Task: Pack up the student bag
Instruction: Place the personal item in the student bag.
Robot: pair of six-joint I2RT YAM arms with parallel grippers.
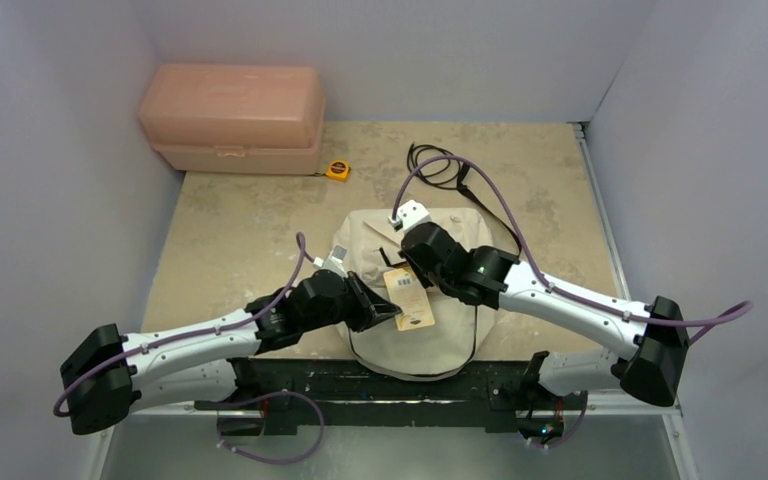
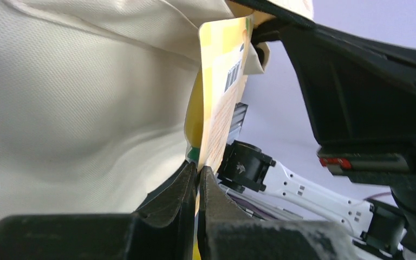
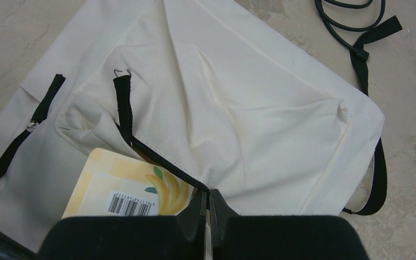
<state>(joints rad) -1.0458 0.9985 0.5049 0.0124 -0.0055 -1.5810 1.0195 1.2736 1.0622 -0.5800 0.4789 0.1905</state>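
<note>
Your left gripper is clamped on the lower edge of a yellow banana packet. Your right gripper is pinched shut on the black zipper edge of the cream backpack, which lies flat mid-table between the arms. The packet's corner looks just tucked under that lifted edge, so packing seems barely begun: pushing it in and zipping remain.
</note>
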